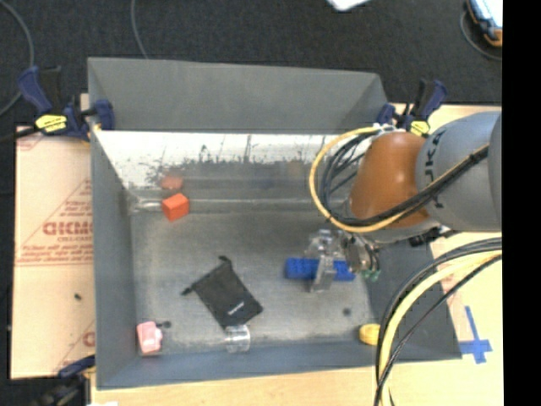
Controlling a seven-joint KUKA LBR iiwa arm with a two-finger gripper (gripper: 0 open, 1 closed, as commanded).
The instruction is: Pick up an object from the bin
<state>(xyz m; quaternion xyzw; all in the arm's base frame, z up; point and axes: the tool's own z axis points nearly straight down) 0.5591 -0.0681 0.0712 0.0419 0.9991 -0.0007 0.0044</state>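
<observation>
My gripper (321, 271) hangs low at the right of the bin's floor, right over a small blue block (299, 268). The block's left part sticks out from under the fingers, and another blue bit shows on the gripper's right side. The fingers stand on either side of the block, but whether they press on it I cannot make out. A flat black pouch (224, 294) lies to the left of the gripper, well apart from it.
An orange cube (175, 205) sits at the back left near the bin's wall. A pink block (149, 337) lies in the front left corner, a clear glassy piece (237, 338) at the front, and a yellow thing (369, 334) at the front right.
</observation>
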